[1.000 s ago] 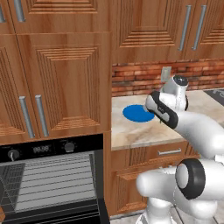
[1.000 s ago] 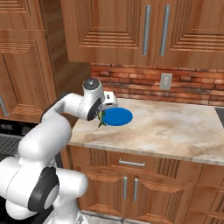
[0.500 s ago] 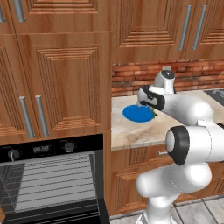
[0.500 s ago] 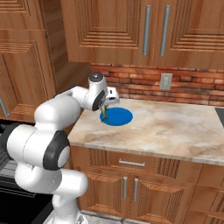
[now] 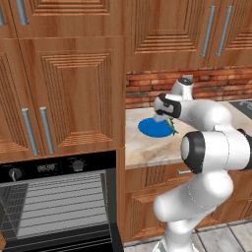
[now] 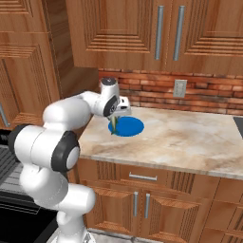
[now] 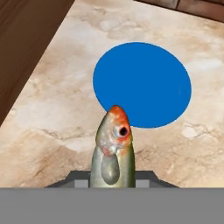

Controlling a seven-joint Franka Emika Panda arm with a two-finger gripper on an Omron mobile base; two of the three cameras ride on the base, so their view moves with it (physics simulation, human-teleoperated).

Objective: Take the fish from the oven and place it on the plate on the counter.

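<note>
My gripper [image 6: 115, 119] is shut on the fish [image 6: 114, 126], which hangs just above the counter [image 6: 190, 137]. In the hand view the olive fish [image 7: 113, 151], with its reddish head, points at the near rim of the blue plate [image 7: 142, 85]. The plate [image 5: 153, 127] lies flat on the counter with nothing on it. The fish [image 5: 172, 126] is at the plate's right edge, below the gripper [image 5: 167, 119]. The oven [image 5: 54, 197] is at the lower left, its grey racks showing.
A brick backsplash [image 6: 156, 90] with a wall socket [image 6: 179, 88] runs behind the counter. Wooden cabinets [image 5: 74, 88] stand left of the plate and hang above it. Drawers with silver handles [image 6: 142, 177] sit below. The counter stretches bare to the right of the plate.
The gripper has carried the fish a little closer to the plate's edge. The arm's elbow has swung round and risen. The fish stays gripped.
</note>
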